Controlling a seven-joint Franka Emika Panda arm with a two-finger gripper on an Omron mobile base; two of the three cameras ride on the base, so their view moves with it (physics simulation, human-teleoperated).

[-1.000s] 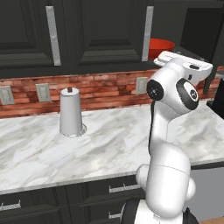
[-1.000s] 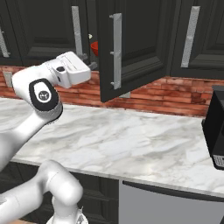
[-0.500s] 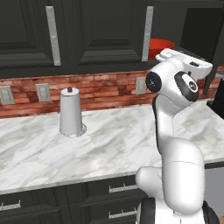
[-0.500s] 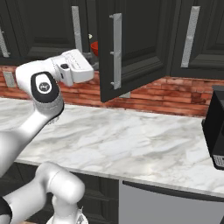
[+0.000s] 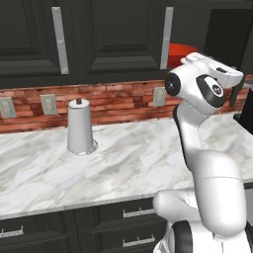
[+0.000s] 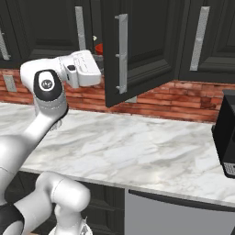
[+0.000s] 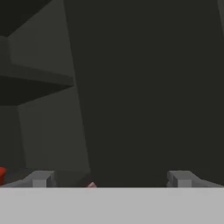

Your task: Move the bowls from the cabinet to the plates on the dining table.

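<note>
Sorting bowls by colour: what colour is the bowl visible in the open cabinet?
Glossy red bowl, clearest in the left base view.

No readable text, labels, brands or numbers anywhere.

Checked the likely surfaces: black cabinet (image 6: 137, 46) doors and silver bar handles are blank, brick backsplash (image 5: 113, 101) carries only plain outlet plates, marble counter (image 5: 123, 163) has veining only, paper towel roll (image 5: 80, 127) is unmarked white. The round emblem on the arm joint (image 6: 46, 84) has a small light mark inside, possibly a logo, too small to read. The dark appliance (image 6: 226, 137) at the right edge shows a pale patch low on its front, illegible. Cabinet interior in the hand view is plain dark panels.
</note>
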